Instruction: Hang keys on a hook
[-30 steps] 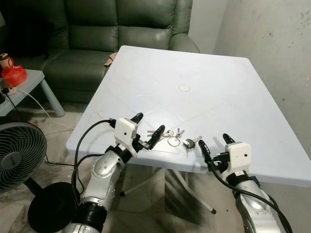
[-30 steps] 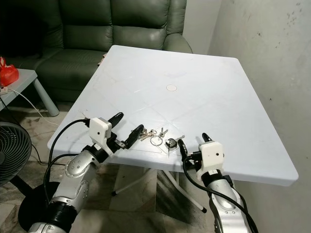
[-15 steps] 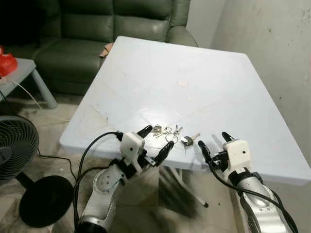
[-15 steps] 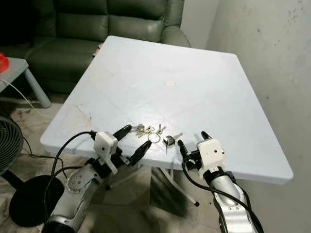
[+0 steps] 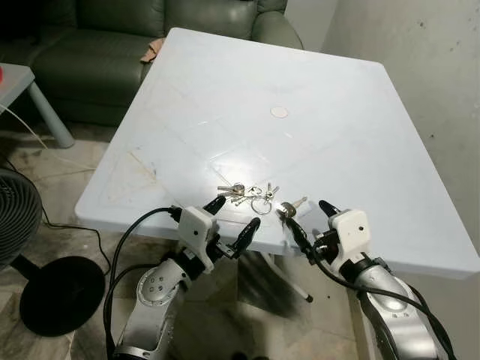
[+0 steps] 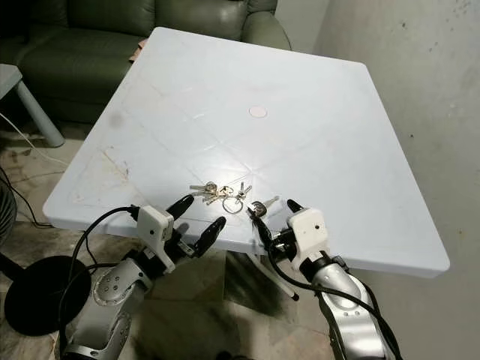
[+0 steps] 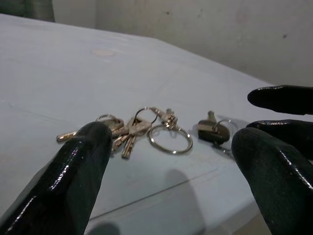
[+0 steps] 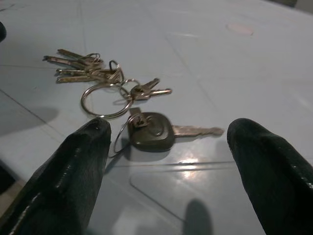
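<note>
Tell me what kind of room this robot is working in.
Most likely a home living room: a dark green leather sofa stands behind a white plastic folding table with keys on it, and a floor fan stands on the tiled floor.

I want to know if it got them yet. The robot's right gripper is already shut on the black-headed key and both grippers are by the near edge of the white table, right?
Not quite. The right gripper is open, its fingers either side of the black-headed key, which lies untouched on the white table; the right wrist view shows this. Both grippers, the left gripper too, are by the near edge.
</note>
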Controlling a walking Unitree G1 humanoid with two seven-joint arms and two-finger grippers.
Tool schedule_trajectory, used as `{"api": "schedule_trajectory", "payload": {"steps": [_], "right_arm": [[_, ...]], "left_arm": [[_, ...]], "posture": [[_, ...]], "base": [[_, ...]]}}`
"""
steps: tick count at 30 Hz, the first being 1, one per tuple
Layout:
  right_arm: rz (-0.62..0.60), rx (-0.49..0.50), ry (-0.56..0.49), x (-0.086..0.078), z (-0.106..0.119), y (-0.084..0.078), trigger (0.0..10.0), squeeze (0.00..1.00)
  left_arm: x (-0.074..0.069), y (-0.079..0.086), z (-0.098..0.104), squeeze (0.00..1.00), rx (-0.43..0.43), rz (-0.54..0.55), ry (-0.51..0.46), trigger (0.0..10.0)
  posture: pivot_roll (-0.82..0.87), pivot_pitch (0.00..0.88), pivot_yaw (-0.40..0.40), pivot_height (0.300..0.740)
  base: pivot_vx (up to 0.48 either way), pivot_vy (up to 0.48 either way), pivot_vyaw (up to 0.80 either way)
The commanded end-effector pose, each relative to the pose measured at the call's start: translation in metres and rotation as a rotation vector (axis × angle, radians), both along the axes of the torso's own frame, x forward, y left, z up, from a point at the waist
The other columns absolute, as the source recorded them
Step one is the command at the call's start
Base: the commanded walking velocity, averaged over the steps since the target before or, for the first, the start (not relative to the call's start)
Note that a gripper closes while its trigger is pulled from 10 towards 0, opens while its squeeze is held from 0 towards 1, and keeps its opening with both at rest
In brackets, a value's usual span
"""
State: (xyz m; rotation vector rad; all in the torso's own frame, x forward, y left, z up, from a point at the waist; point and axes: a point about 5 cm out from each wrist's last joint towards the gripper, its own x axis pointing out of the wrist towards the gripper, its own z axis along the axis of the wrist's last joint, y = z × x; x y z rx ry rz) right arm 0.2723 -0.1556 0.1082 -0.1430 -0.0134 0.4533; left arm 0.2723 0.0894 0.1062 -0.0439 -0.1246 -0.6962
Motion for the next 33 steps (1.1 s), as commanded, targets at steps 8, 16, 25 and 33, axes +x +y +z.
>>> {"api": "schedule_trajectory", "payload": {"steps": [8, 16, 25, 33], "right_arm": [[0.018, 0.026, 0.03, -0.003, 0.003, 0.009, 10.0, 0.0], [0.043, 0.041, 0.046, -0.012, 0.002, 0.02, 10.0, 0.0], [0.023, 0.082, 0.063, -0.019, 0.006, 0.035, 10.0, 0.0], [-0.084, 0.095, 0.094, -0.016, 0.006, 0.046, 6.4, 0.0]], "left_arm": [[-0.007, -0.007, 0.002, 0.0, 0.02, -0.049, -0.002, 10.0], [-0.007, -0.006, 0.004, 0.0, 0.021, -0.051, -0.001, 10.0], [-0.007, -0.005, 0.005, 0.0, 0.019, -0.04, 0.004, 10.0], [-0.004, -0.004, 0.006, 0.0, 0.022, -0.029, -0.001, 10.0]], "posture": [[-0.02, 0.202, -0.093, 0.74], [-0.02, 0.21, -0.083, 0.74], [-0.01, 0.215, -0.089, 0.74], [-0.01, 0.215, -0.091, 0.74]], "base": [[0.0, 0.0, 0.0], [0.0, 0.0, 0.0], [0.0, 0.0, 0.0], [0.0, 0.0, 0.0]]}}
